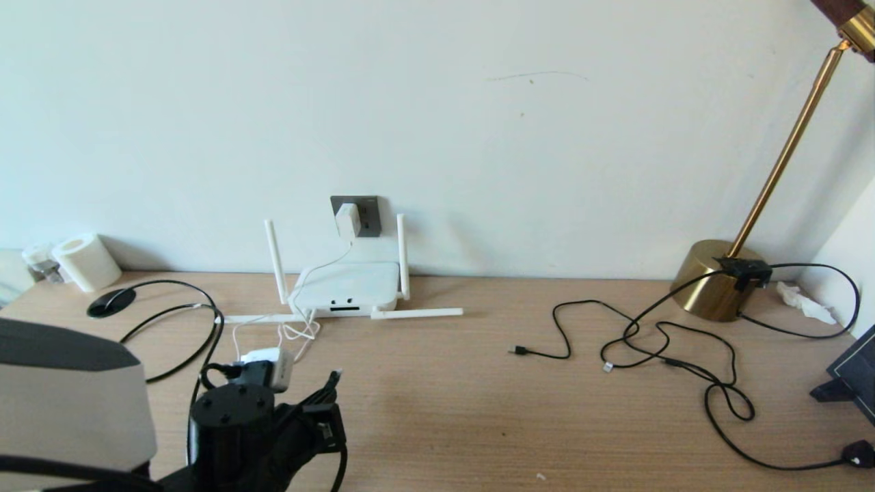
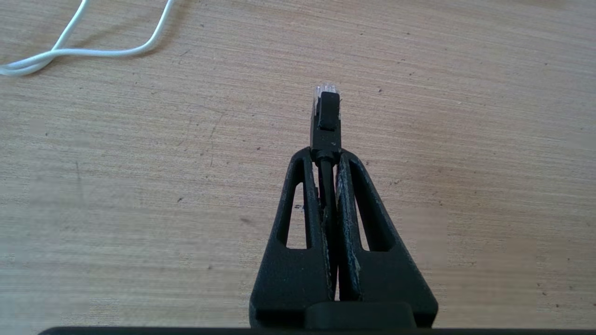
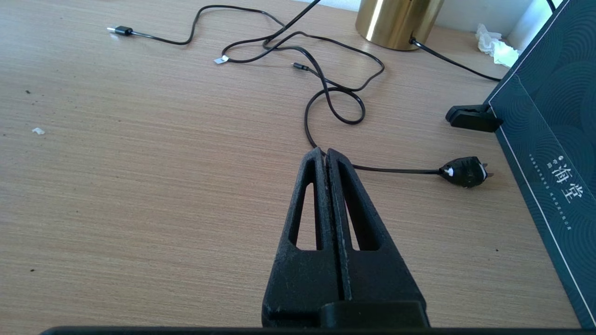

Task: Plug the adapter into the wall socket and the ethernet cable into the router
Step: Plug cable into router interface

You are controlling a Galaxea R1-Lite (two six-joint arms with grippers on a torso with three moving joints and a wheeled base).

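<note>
Head view, room: we see a pale wall behind a wood-grain table (image 1: 478, 383).
Head view, wall socket (image 1: 366, 213): dark plate low on the wall, adapter (image 1: 347, 220) already seated in it, its thin white cord dropping to the table.
Head view, router (image 1: 347, 288): flat on the table right below the socket, two antennas upright, two lying flat.
Head view, left gripper (image 1: 333, 383): low at the near left, in front of the router and apart from it.
Head view, lamp (image 1: 718, 277): brass base far right, thin black cables looped beside it.
Left wrist view, fingers (image 2: 347, 186): we read them clamped on the ethernet cable (image 2: 325, 118), just behind the plug; clear tip sticks out past the fingertips, above bare table.
Right wrist view, right gripper (image 3: 326, 156): fingers pressed together, holding nothing, hovering over the table near a black plug (image 3: 463, 171) and a dark box (image 3: 549, 153).
</note>
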